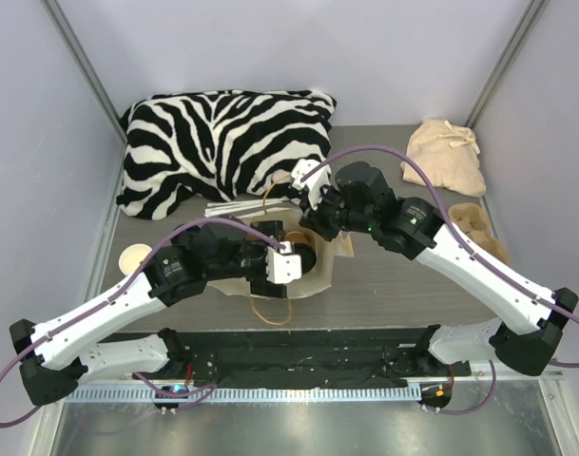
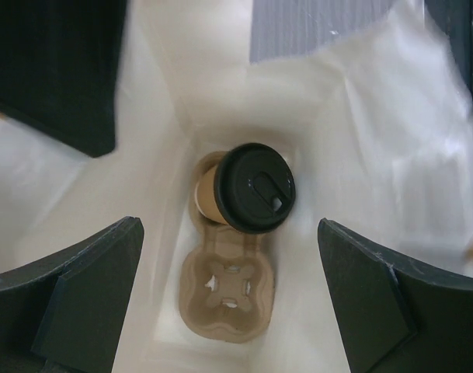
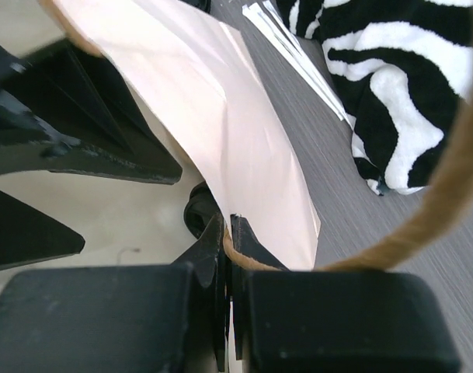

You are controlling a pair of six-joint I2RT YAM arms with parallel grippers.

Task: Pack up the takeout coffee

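The takeout coffee (image 2: 208,196), a brown paper cup with a black lid (image 2: 258,187) on it, stands in the far socket of a cardboard carrier (image 2: 228,291) at the bottom of a white paper bag (image 2: 353,155). My left gripper (image 2: 228,227) is open above the bag's mouth, its fingers (image 2: 88,295) wide apart and holding nothing. In the top view it (image 1: 294,261) hides only part of the cup. My right gripper (image 3: 229,233) is shut on the bag's rim where the brown cord handle (image 3: 422,225) meets it; in the top view it (image 1: 308,224) is at the bag's far side.
A zebra-striped pillow (image 1: 222,142) lies at the back. White strips (image 1: 237,207) lie in front of it. A brown cup with a white top (image 1: 134,256) stands at the left. A beige cloth pouch (image 1: 446,157) and another cardboard carrier (image 1: 474,228) are at the right.
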